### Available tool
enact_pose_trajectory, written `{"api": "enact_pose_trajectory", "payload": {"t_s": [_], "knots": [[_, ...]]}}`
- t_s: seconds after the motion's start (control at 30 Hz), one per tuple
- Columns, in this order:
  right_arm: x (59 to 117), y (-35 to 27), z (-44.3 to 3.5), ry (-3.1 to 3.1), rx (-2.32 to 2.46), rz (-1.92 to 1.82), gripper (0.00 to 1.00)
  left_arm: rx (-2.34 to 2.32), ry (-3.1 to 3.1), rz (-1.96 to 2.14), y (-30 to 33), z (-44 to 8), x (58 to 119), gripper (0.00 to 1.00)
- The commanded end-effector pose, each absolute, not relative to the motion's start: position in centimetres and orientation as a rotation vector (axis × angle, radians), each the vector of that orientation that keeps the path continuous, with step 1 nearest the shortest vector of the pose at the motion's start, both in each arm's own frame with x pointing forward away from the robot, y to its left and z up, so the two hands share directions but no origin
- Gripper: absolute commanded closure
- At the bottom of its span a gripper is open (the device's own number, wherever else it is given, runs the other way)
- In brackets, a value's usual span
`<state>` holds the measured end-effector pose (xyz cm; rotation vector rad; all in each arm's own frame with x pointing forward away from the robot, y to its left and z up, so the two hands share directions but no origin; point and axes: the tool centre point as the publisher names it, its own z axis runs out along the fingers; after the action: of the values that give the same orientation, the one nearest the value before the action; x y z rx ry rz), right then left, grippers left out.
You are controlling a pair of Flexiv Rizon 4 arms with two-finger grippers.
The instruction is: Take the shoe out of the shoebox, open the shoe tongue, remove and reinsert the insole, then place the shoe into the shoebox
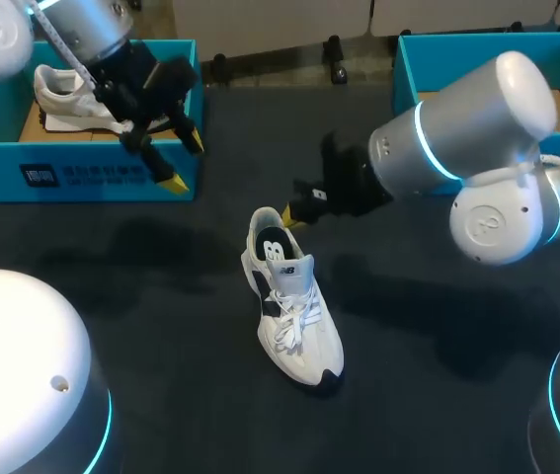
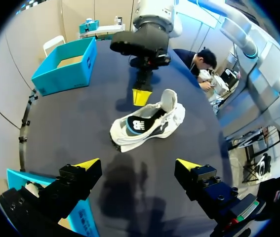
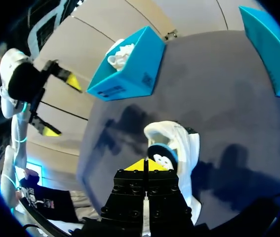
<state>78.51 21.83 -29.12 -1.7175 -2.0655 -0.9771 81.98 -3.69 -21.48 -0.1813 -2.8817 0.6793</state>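
A white sneaker with black and blue trim [image 1: 289, 306] lies on the dark table, toe toward me, its insole showing at the heel opening. My right gripper [image 1: 295, 215] is shut with nothing in it, its yellow tips together just behind the heel; in the right wrist view the right gripper [image 3: 144, 165] hangs over the sneaker [image 3: 179, 143]. My left gripper [image 1: 182, 160] stands open and empty above the front wall of the left shoebox [image 1: 82, 176]. From the left wrist view, the left gripper [image 2: 138, 165] is well short of the sneaker [image 2: 147, 126].
A second white shoe [image 1: 67, 99] lies inside the left blue shoebox. Another open blue shoebox [image 1: 477, 49] stands at the back right, with the right arm [image 1: 477, 138] reaching in front of it. Bare dark tabletop [image 1: 161, 296] surrounds the sneaker.
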Motion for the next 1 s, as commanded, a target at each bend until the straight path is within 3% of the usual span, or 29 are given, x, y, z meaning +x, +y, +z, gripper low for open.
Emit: {"api": "enact_pose_trajectory", "payload": {"t_s": [0.03, 0.53, 1.0], "knots": [[78.4, 23.2, -30.1, -2.272, -1.932, -0.821, 1.0, -0.186, -2.871, 0.68, -2.8, -20.3, 82.2, 0.0], [78.6, 24.2, -32.2, -2.465, -2.102, -0.542, 1.0, -0.14, -2.877, 0.715, -2.2, -19.5, 82.7, 0.0], [78.6, 24.2, -32.2, -2.465, -2.102, -0.542, 1.0, -0.14, -2.877, 0.715, -2.2, -19.5, 82.7, 0.0]]}}
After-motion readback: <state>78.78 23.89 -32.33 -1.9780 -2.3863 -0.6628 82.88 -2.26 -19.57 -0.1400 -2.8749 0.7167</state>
